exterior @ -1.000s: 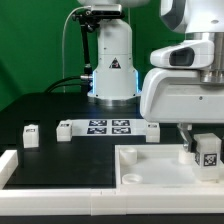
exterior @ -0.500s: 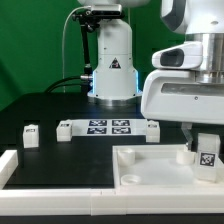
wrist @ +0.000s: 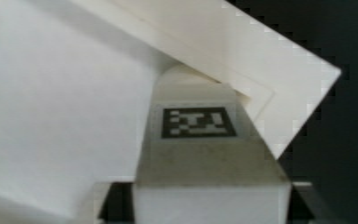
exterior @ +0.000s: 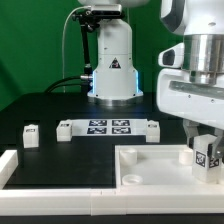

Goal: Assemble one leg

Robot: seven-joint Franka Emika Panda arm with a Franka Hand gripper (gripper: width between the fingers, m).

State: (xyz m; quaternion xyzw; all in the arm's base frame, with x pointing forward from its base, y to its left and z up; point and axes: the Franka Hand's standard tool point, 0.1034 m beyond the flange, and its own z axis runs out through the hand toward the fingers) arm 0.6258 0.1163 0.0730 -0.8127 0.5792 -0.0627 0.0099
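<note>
Black tabletop backdrop; end effector (exterior: pixel 207 150), half cut off, clamps the leg (exterior: pixel 209 156) over the white tabletop (exterior: pixel 150 165).

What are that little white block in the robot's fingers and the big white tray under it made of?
The leg looks like matte white plastic: smooth, even faces with a black-and-white printed tag stuck on. The tabletop looks like the same plastic: uniform white, moulded rim and round corner socket, no grain. Painted wood can't be ruled out.

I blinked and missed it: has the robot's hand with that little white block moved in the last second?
Yes. The hand and the leg turned in place, judged against the tabletop.
</note>
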